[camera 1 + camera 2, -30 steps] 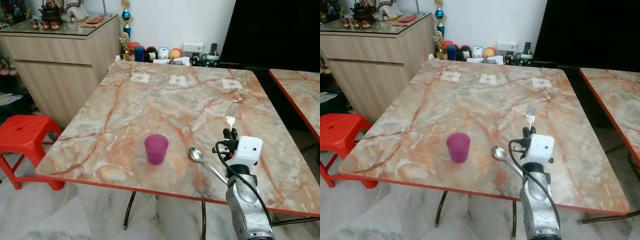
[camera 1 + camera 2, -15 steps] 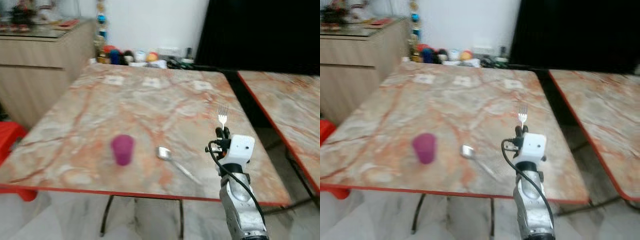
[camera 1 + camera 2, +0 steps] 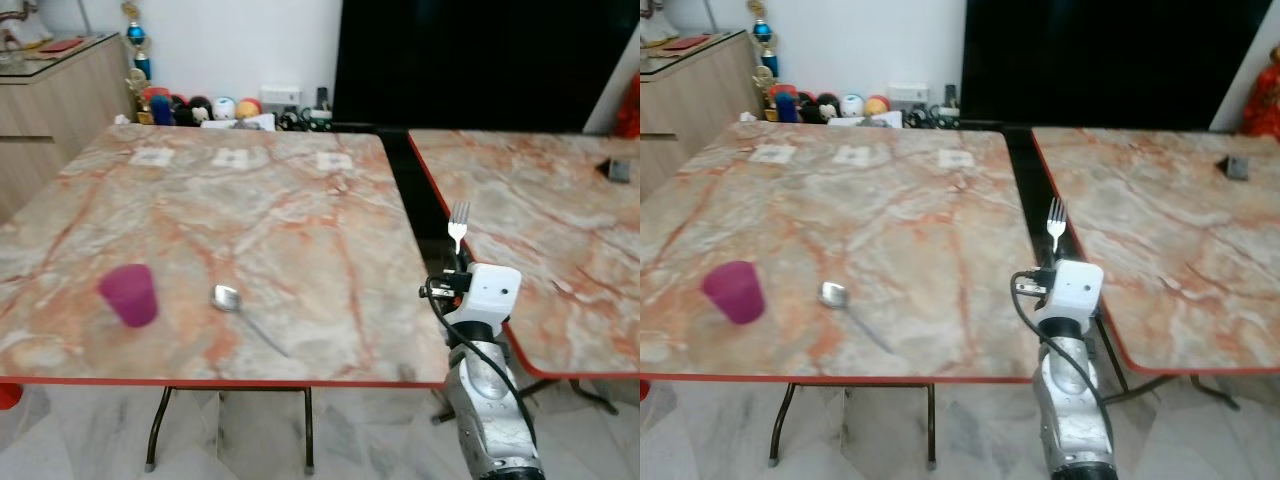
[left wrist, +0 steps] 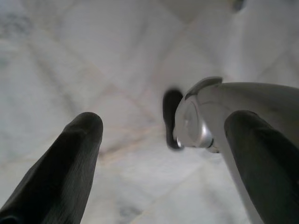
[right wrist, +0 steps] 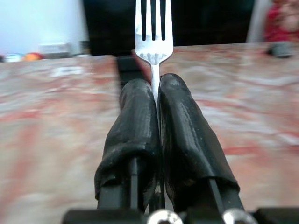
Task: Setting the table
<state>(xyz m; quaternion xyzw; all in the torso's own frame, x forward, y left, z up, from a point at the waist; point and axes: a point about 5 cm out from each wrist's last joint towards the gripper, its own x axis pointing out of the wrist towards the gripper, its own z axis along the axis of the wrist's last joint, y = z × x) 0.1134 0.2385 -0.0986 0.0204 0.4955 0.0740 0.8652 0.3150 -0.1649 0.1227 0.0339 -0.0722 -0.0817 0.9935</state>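
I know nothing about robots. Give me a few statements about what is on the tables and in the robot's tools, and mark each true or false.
1. The right tool is shut on a fork with its prongs up. True.
2. A purple cup stands upright on the near table. True.
3. The spoon lies inside the cup. False: it lies on the table beside the cup, apart from it.
4. The left tool grips a knife. False: its fingers are apart and hold nothing, over the pale floor.
5. The fork rests flat on the table. False: it is held in the air.
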